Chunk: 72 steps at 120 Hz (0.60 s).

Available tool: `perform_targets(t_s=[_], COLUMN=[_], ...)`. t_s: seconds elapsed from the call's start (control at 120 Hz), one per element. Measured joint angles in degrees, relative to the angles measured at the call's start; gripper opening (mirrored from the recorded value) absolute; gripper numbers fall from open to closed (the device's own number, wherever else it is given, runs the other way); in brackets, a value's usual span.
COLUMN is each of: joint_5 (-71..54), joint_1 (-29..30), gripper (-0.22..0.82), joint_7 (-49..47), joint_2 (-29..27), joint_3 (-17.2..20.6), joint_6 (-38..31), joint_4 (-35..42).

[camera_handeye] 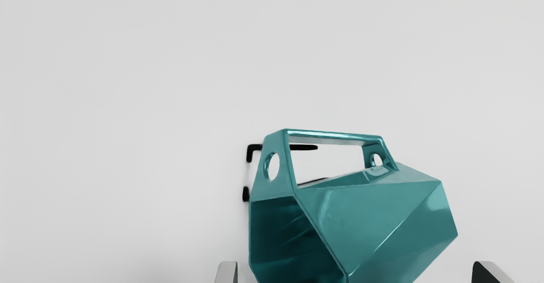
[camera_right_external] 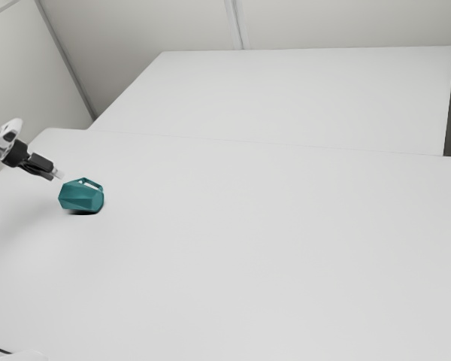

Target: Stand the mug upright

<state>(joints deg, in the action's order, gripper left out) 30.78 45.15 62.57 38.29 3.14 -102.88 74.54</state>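
Note:
My gripper is at the exterior view's left, just above and beside the teal faceted mug. The mug lies on its side on the white table, its handle raised. In the wrist view the mug shows its dark open mouth and its angular handle with round holes. The gripper stands open, its two fingertips wide apart on either side of the mug's body, and part of the mug runs out of view at the bottom edge.
The white table stretches toward the exterior view's right. Behind it is another pale flat surface, with light walls around. A white object with a dark cable lies at the near left corner of the exterior view.

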Motion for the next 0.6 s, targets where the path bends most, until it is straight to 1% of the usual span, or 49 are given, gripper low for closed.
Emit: perform_targets(t_s=[0.233, 0.417, 0.6], joint_5=[2.4, 5.2, 8.7], joint_1=[1.5, 1.8, 2.6], gripper=[0.6, 0.6, 0.6], joint_7=[5.4, 8.0, 10.0], joint_2=[3.9, 5.0, 5.3], joint_3=[-0.2, -0.2, -0.2], joint_6=[1.5, 2.4, 7.4], joint_4=[-1.6, -1.6, -1.5])
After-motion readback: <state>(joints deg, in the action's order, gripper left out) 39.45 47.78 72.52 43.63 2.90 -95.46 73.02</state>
